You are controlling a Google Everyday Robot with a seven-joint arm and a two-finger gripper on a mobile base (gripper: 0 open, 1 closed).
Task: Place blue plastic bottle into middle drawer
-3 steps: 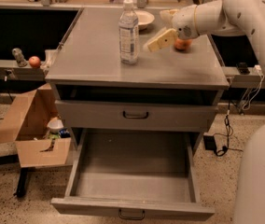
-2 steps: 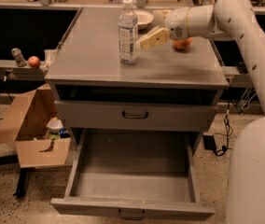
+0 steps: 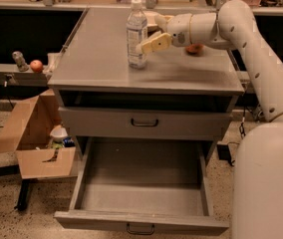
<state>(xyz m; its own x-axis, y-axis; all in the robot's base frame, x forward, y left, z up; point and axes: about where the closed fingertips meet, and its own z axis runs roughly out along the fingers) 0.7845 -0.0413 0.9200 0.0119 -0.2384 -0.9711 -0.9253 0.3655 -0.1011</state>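
Camera view: bottle upright on cabinet top, far centre. From the right the gripper sits at bottle mid-height, fingers spread, one near side and one far side of it; near tip at the label, contact unclear. Middle drawer pulled out below, near. Orange behind wrist, right

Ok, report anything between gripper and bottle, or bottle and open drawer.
Nothing visible. The gripper sits right beside the blue plastic bottle on the cabinet top; the middle drawer below is pulled out, its floor bare.
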